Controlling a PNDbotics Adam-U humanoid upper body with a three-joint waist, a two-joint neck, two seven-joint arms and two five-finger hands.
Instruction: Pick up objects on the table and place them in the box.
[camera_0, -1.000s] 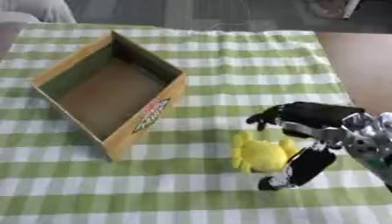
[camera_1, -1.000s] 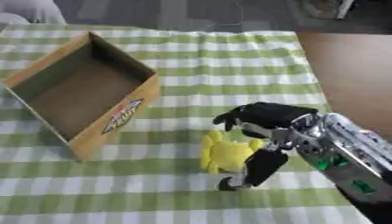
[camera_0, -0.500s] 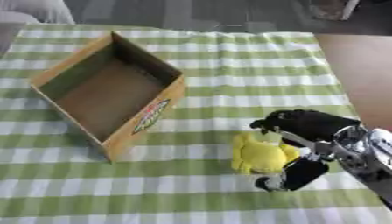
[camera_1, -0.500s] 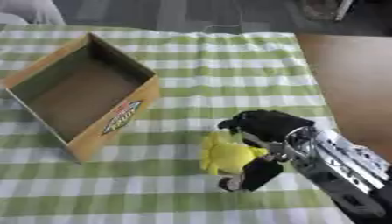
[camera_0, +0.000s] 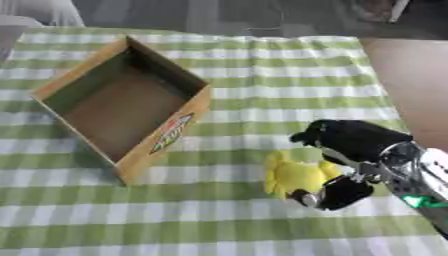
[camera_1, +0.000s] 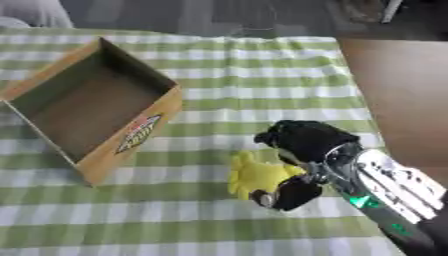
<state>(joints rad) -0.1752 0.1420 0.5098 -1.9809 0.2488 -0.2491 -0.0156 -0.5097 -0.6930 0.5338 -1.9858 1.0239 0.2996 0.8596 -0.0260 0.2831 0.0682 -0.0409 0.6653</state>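
Note:
A yellow soft toy (camera_0: 293, 177) lies on the green-and-white checked tablecloth, right of the box's front corner. My right hand (camera_0: 350, 142) comes in from the lower right and is curled round the toy: the fingers arch over its far side and the thumb (camera_0: 337, 194) closes under its near side. The open cardboard box (camera_0: 122, 112) stands at the left with nothing inside that I can see. My left hand shows in neither view.
The checked cloth (camera_0: 262, 65) covers most of the table. A bare brown strip of table (camera_0: 411, 75) runs along the right edge. Someone's pale clothing (camera_0: 44, 10) shows at the far left corner.
My right hand's fingers have closed down from a spread pose onto the yellow toy. The whole picture has shifted slightly, so the head moved a little.

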